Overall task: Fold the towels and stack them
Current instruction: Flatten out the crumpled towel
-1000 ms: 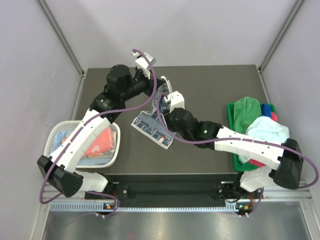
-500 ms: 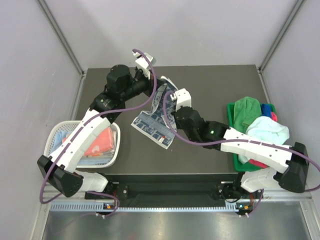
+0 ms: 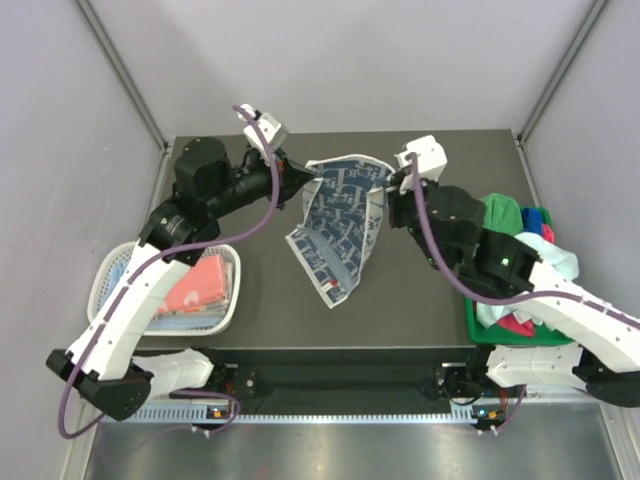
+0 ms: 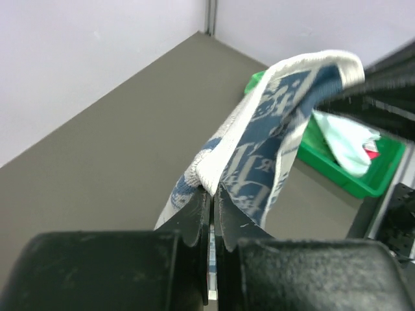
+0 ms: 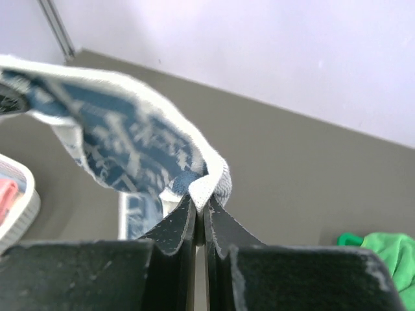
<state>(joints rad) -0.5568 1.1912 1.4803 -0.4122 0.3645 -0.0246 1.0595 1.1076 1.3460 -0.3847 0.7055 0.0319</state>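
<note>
Dark table (image 3: 405, 300) under everything. My navy towel (image 3: 340, 215), white pattern, hangs off the table surface, stretched between my two pincers over the far middle of the table. Its top edge is pulled roughly level, the rest droops toward the near side, and the lower corner reaches down near the table; can't tell if it touches.

Green bin (image 4: 360, 179) at the right edge of the table, with a green towel (image 3: 505, 215) and a pale towel (image 3: 548, 258) heaped in it. More colours sit underneath, too covered to sort.

White basket (image 3: 233, 285) at the left edge, coral towel (image 3: 195, 285) lying folded inside on top of paler cloth.

Left pincer (image 4: 212, 194): jaws pinched tight on the navy towel's left top corner, hem bunched right at the tips. Right pincer (image 5: 200, 207): jaws also clamped narrow, on the opposite top corner, white hem folded over between the tips. The two pincers are well apart, towel spread between them.
</note>
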